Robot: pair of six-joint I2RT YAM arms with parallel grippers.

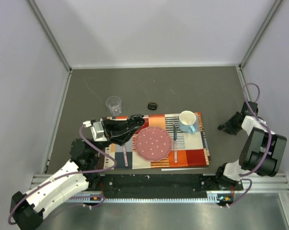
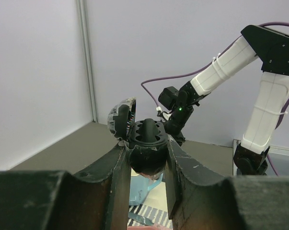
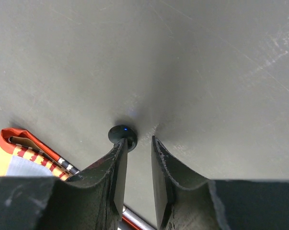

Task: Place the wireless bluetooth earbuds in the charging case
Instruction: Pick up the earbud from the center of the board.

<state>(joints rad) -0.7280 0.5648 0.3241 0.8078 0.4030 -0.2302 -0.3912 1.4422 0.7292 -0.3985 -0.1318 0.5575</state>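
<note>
I held the small black rounded charging case, lid hinged open, clamped in the left gripper, arm reached out above the striped placemat. Right of the mat, the right gripper pointed down, jaws narrowly apart and empty. One tiny glossy black earbud lay just beside a fingertip. I judged pick-up in hand. Next move: centre the jaws over the earbud, then close.

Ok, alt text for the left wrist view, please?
The left gripper is shut on the open case, its lid tipped left. The blue mug shows below, between the fingers, and the right arm stands behind.
</note>
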